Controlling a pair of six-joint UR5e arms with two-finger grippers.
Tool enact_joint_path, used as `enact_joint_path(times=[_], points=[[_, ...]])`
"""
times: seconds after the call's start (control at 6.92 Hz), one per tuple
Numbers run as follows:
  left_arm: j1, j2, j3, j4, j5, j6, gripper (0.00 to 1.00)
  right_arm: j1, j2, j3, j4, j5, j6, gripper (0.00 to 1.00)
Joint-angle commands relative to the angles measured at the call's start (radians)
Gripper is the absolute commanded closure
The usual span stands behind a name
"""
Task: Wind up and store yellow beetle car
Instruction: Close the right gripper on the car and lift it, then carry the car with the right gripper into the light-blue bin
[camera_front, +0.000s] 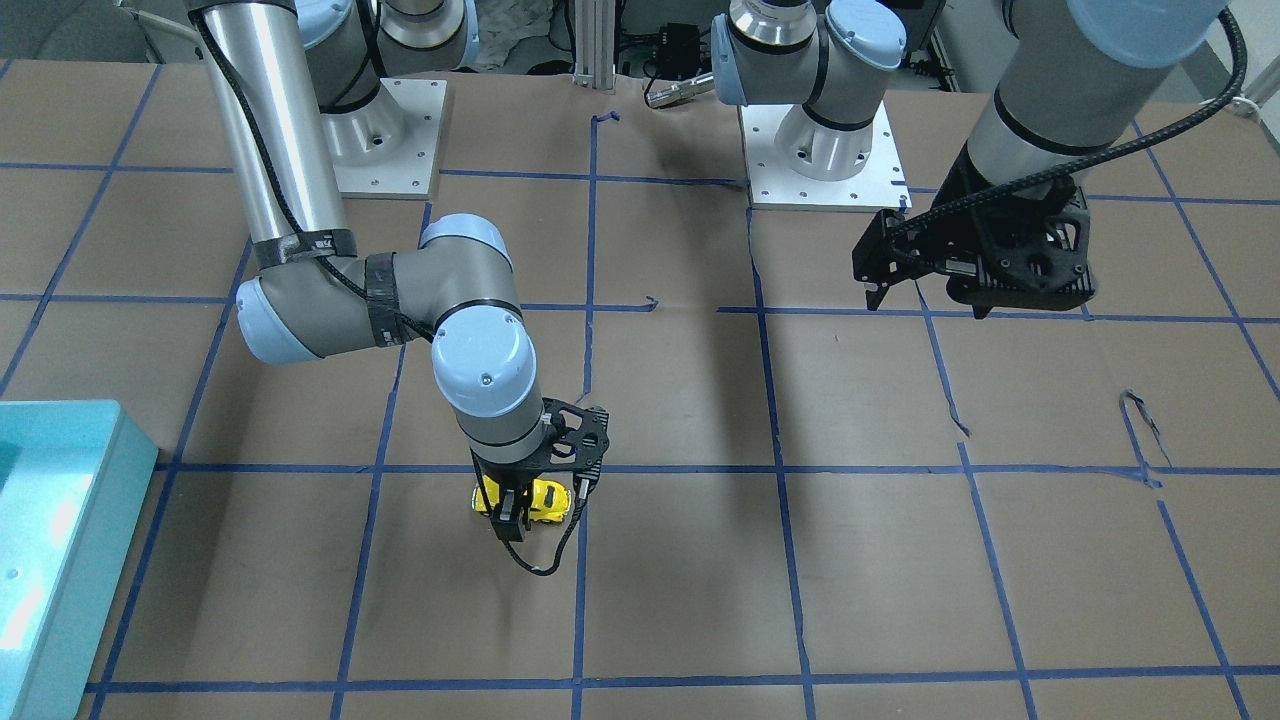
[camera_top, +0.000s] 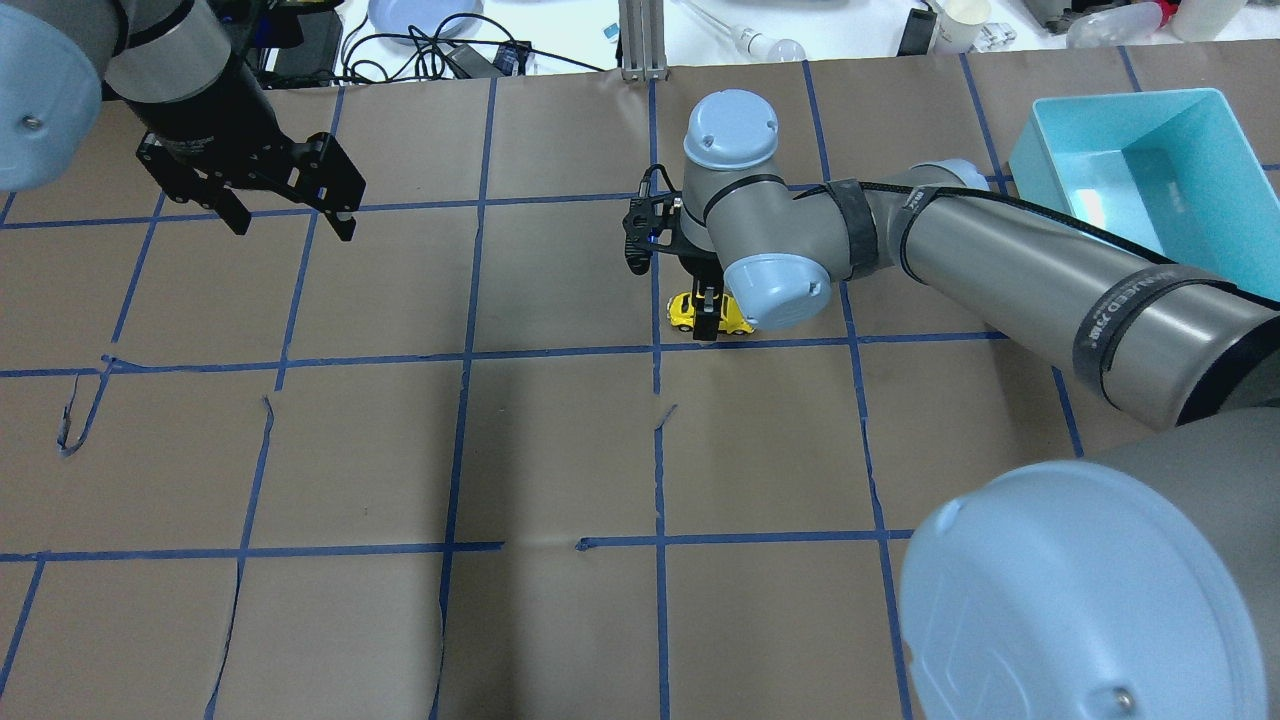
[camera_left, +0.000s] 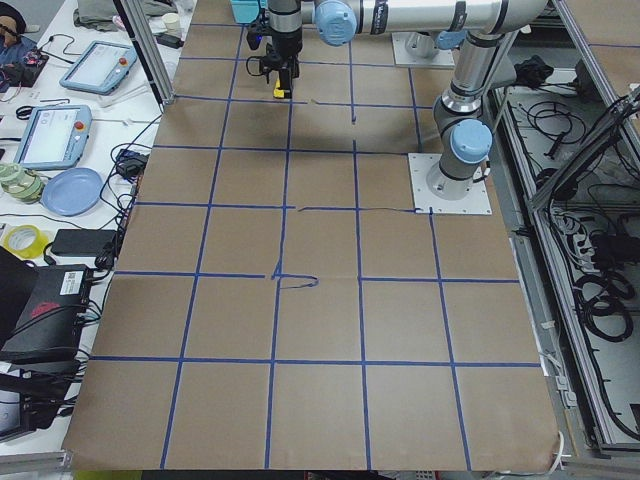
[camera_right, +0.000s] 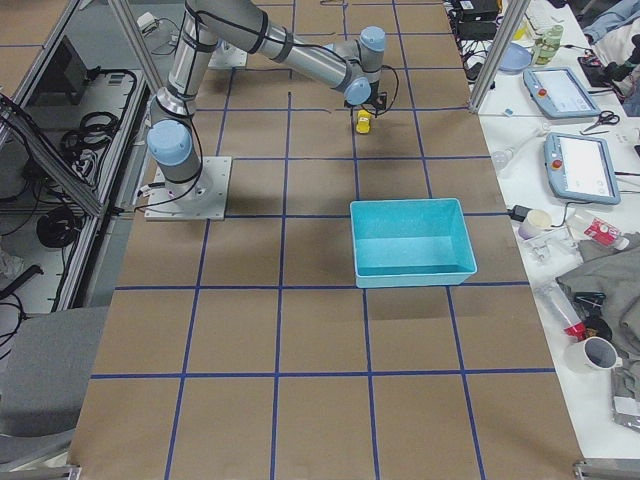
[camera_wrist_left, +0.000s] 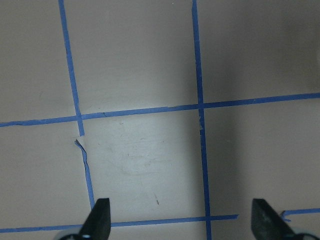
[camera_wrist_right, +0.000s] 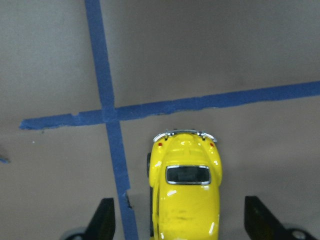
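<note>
The yellow beetle car (camera_wrist_right: 185, 200) stands on the brown paper table, beside a crossing of blue tape lines. It also shows in the front view (camera_front: 547, 497), the overhead view (camera_top: 684, 311) and the right side view (camera_right: 363, 122). My right gripper (camera_front: 520, 508) is lowered around the car, open, with one finger on each side of the body and gaps to the car in the right wrist view (camera_wrist_right: 182, 222). My left gripper (camera_top: 293, 225) is open and empty, hovering well above the table far from the car; its wrist view (camera_wrist_left: 182, 225) shows only paper and tape.
A teal bin (camera_top: 1120, 110) stands at the table's edge on my right side, also in the front view (camera_front: 60, 560) and the right side view (camera_right: 410, 240). Both arm bases are bolted at the back. The paper has small tears (camera_top: 70, 425).
</note>
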Motion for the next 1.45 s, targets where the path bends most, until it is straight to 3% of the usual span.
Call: enact_joint_path(times=[0.0,0.14,0.58,0.72,1.01,1.3], points=[[0.0,0.001,-0.004,0.0,0.001,0.001,0.0,-0.001,0.0,0.0,0.006,-0.002,0.0,0.64],[0.0,0.001,-0.004,0.0,0.001,0.002,0.0,-0.001,-0.003,-0.009,0.008,-0.001,-0.005,0.87],[0.0,-0.001,-0.004,0.001,0.001,0.002,0.0,-0.028,-0.058,-0.03,0.022,0.001,-0.008,0.97],[0.0,0.001,-0.004,0.001,0.003,0.002,0.0,-0.082,-0.109,-0.043,0.128,-0.001,-0.093,0.98],[0.0,0.001,-0.004,0.001,0.004,0.002,0.0,-0.239,-0.21,-0.043,0.231,-0.041,-0.437,1.0],[0.002,0.001,-0.004,0.0,0.004,0.002,0.0,-0.443,-0.272,-0.044,0.308,-0.048,-0.897,1.0]])
